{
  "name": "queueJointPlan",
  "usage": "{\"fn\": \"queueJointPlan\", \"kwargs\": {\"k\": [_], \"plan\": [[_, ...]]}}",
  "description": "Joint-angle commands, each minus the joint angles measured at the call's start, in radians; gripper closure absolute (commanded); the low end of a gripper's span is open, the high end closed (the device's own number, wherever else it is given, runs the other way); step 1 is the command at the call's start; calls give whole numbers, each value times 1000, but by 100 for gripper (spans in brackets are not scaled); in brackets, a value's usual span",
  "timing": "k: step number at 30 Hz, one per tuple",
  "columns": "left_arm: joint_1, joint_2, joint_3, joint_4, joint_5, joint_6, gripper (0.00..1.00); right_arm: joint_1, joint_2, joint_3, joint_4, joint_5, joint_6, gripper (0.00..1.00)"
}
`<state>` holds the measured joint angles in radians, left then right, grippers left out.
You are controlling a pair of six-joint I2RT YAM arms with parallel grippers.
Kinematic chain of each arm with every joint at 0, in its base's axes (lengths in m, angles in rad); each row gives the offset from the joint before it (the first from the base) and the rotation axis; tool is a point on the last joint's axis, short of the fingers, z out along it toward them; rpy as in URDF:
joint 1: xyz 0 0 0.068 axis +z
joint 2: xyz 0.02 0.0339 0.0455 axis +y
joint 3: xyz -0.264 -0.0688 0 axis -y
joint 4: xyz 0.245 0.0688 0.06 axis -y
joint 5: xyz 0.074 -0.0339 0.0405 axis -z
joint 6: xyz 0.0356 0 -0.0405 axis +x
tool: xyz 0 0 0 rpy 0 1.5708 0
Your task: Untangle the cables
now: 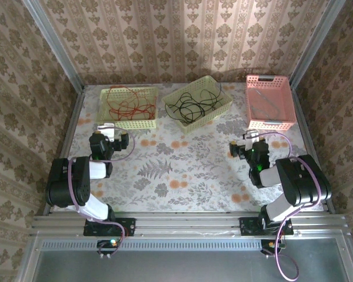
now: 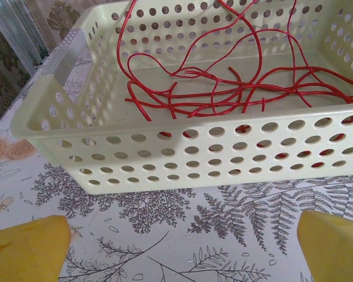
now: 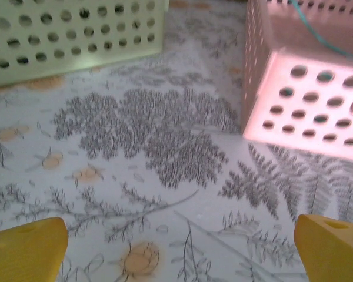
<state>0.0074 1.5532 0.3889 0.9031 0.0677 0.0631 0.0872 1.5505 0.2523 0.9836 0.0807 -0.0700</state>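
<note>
Left claw (image 2: 182,249) is spread wide and empty above the surface (image 2: 165,235), facing the cream basket (image 2: 59,117) left of the middle basket (image 1: 207,120); red cables (image 2: 223,88) lie looped inside it. Black cables (image 1: 191,106) sit in the middle basket (a loose heap). Right claw (image 3: 179,252), also spread, is off to its right, near the pink basket (image 3: 306,100).

The table (image 1: 182,170), covered in a pale fern-and-flower print, carries 3 perforated baskets. A pale green basket (image 2: 182,158) sits just ahead of the left gripper (image 2: 179,244). A second pale green basket (image 3: 76,41) lies ahead and left of the right gripper (image 3: 179,247), and a pink basket (image 3: 306,106) lies ahead and right of it.
</note>
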Motion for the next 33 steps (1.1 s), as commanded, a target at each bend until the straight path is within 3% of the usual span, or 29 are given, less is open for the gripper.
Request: {"fn": "queueJointPlan", "kwargs": {"k": [1, 3, 33], "plan": [[-1, -5, 11, -17, 4, -4, 0, -35, -15, 129, -66, -24, 49, 0], [-1, -5, 11, -17, 4, -3, 0, -81, -20, 163, -148, -50, 104, 0], [-1, -5, 11, -16, 3, -3, 0, -75, -23, 160, -143, -38, 98, 0]]}}
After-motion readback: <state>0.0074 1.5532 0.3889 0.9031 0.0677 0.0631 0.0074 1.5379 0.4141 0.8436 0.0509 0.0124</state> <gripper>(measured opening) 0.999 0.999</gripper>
